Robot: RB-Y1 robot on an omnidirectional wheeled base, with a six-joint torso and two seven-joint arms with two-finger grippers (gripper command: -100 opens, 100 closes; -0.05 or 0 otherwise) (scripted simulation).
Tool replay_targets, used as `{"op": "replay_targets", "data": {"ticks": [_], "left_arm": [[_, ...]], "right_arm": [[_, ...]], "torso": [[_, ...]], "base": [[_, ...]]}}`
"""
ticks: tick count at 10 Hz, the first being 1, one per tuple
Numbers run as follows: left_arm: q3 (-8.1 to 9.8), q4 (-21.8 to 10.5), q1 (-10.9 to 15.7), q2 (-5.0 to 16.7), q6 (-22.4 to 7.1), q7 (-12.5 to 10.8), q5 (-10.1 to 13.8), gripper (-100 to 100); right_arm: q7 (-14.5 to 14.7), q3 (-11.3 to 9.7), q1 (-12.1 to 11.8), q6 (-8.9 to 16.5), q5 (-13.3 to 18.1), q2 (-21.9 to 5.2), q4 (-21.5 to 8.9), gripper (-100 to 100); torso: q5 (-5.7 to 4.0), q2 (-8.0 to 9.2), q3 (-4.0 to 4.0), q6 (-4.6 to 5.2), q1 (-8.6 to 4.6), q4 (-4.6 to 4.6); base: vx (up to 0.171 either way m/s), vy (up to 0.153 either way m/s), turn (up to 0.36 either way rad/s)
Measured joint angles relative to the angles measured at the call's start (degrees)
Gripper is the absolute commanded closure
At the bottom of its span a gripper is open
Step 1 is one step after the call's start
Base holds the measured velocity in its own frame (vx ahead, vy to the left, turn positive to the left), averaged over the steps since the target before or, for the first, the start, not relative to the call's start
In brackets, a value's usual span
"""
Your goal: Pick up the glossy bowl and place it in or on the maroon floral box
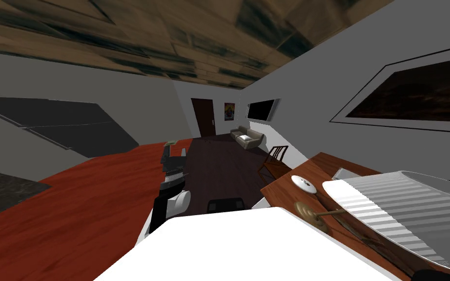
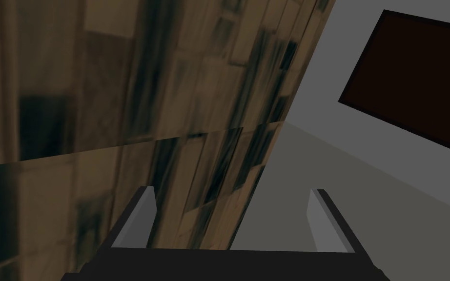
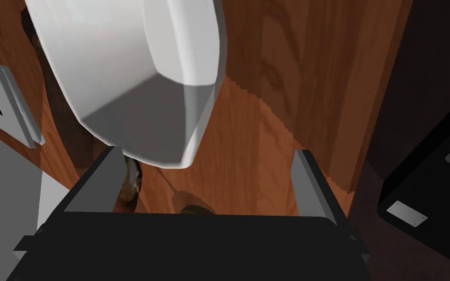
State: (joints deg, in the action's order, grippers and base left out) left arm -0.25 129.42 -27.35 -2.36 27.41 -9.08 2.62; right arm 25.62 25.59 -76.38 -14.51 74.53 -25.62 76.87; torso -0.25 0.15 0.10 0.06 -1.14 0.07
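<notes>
A: Down over the wooden table (image 3: pixel 268 97) with the right gripper (image 3: pixel 208 151), blades parted wide, clamped on nothing.

B: And the target?

A: Right there: the big white bowl (image 3: pixel 121 73), on that table by the look of it, just beyond the blades, with one blade tucked by its lower edge. Probably lining up for a pinch on the wall or rim, hence the wide spread.

B: Looks slippery.

A: Glossy, yes. Smooth faceted sides up close, stepped ridges from the head camera, thick rounded rim. Calls for a firm squeeze, judging by that sheen.

B: Anything crowding it?

A: Reddish grained wood underneath. Near the bowl, a flat grey plate (image 3: pixel 4 105), a small white disc (image 1: pixel 303 183) and a brass-coloured piece (image 1: pixel 312 213) by the table's front edge. Worth avoiding on the lift.

B: Left side?

A: Left gripper (image 2: pixel 233 189) raised high out front, likewise released and empty. Presumably parked up there to leave room.

B: So, pick not yet made, with the carry to the maroon floral box yet to come.
</notes>
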Motion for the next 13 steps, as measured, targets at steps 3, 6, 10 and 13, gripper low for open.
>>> {"op": "replay_targets", "data": {"ticks": [3,6,10,13], "left_arm": [[0.00,0.00,0.00,0.00,0.00,0.00,0.00,0],[-0.01,0.00,-0.01,-0.02,0.00,0.00,0.00,0],[-0.01,0.00,-0.01,-0.02,0.00,0.00,0.00,0],[-0.01,0.00,-0.01,-0.02,0.00,0.00,0.00,0]], "right_arm": [[-0.20,-2.47,-1.38,-1.09,3.60,0.15,-2.25,-100],[0.14,-3.00,-0.32,-0.65,3.63,0.42,-3.33,-100],[0.23,-3.05,-0.18,-0.51,3.59,0.47,-3.48,100],[0.24,-3.10,-0.15,-0.54,3.59,0.49,-3.47,100]], "torso": [[0.04,-0.04,-0.03,0.02,0.21,-0.01],[0.16,-0.09,-0.05,0.04,0.77,-0.01],[0.20,-0.16,-0.10,0.04,0.89,-0.05],[0.29,-0.20,-0.14,0.04,0.98,-0.09]], "base": [[-0.015,-0.136,0.124],[-0.009,-0.017,0.021],[0.000,0.000,0.000],[0.000,0.000,0.000]]}}
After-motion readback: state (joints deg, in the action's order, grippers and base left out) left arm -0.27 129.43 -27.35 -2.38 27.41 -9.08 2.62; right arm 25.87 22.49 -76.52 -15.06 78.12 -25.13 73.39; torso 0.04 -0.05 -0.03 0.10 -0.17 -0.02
